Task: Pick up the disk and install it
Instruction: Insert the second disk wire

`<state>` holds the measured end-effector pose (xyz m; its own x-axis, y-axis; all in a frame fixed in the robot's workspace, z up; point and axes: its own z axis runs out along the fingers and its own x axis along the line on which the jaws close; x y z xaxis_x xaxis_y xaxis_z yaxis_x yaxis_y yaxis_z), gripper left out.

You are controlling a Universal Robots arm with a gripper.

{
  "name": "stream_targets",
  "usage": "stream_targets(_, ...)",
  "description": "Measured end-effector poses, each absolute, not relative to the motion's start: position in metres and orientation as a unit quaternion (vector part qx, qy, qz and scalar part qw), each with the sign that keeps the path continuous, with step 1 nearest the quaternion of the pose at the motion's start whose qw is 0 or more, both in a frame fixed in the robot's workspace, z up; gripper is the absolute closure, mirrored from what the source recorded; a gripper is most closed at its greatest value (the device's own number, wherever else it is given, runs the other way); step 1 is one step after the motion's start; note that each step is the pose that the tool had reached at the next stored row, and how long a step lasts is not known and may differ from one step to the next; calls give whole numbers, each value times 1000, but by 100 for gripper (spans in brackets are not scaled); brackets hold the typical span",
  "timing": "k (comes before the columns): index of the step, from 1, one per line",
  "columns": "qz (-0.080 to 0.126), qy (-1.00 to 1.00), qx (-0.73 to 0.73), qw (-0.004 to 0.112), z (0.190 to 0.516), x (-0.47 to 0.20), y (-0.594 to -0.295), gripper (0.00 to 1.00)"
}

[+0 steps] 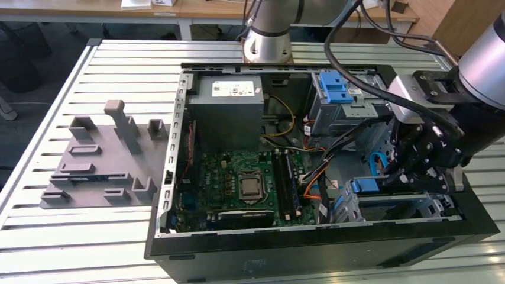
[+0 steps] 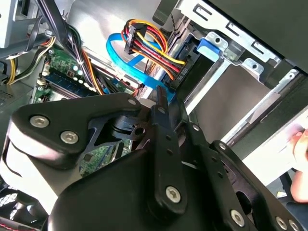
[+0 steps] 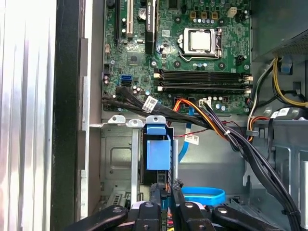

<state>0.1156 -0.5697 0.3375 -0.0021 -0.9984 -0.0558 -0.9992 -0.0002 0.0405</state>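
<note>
**Disk sits in the lower bay, fingers right at its end**

The gripper (image 1: 422, 171) is down inside the open computer case (image 1: 170, 195), at the corner on the exterior view's right, over the lower drive bay (image 3: 115, 159). In the first wrist view the disk (image 3: 158, 154) stands edge-on in that bay: I see its blue carrier tab and a dark body behind it, running straight away from the fingers (image 3: 155, 192) toward the motherboard (image 3: 192, 57). So its long axis lines up with the gripper's reach, and its near end lies just beyond the fingertips, between them. The fingers are drawn close together with only a narrow slot left; they seem to sit at the disk's end or its cable plug, but I can't tell whether they pinch it or merely touch it.

The case holds plenty more: the grey power supply box (image 1: 229, 103) at the back, an upper drive cage (image 1: 347, 100) with its blue latch, and a bundle of coloured cables (image 2: 149, 43) plus a blue ribbon cable (image 2: 125, 57) running down beside the bay. Outside, a grey plastic fixture (image 1: 99, 160) rests on the slatted surface (image 1: 47, 118), well apart from the work.
</note>
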Motion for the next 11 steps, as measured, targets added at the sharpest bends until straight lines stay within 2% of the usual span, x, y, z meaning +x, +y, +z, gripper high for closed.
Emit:
stream_targets(5, 34, 707, -706, 5, 342, 116, -570, 78)
stream_targets(7, 34, 707, -706, 6, 343, 116, -570, 89)
stream_targets(11, 34, 707, -706, 5, 344, 116, -570, 89)
